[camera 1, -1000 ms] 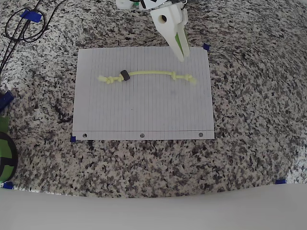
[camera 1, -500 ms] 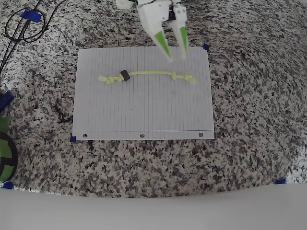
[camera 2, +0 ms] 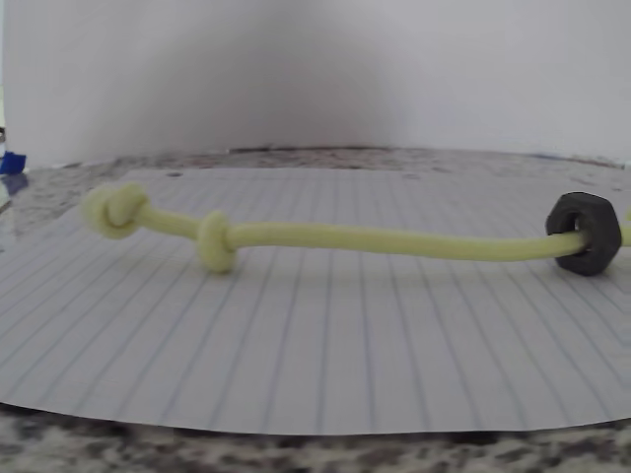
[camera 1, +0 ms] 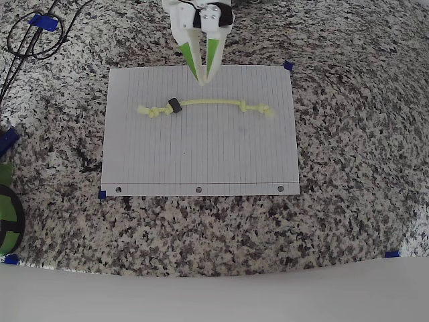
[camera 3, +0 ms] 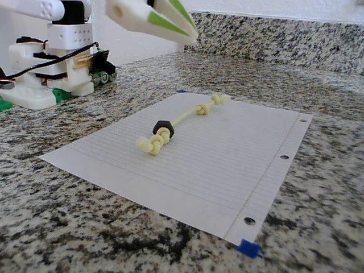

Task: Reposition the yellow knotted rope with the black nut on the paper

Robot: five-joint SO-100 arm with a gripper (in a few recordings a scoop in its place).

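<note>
Speckled granite counter (camera 1: 348, 168) under the paper (camera 1: 201, 161). I see the yellow knotted rope (camera 1: 208, 102), pale and thin, across the paper's upper half, black nut (camera 1: 175, 105) by its left knots. Gripper (camera 1: 202, 79) above the rope, fingertips nearly together, grasping nothing. No writing readable.

Tool (camera 1: 202, 79) raised, fingers nearly together, empty.

The thin pale yellow knotted rope (camera 1: 206, 104) lies across the upper half of the white lined paper sheet (camera 1: 201, 157) in the overhead view. The small black ring-shaped nut (camera 1: 175, 105) sits around it, just right of its left-end knots.
</note>
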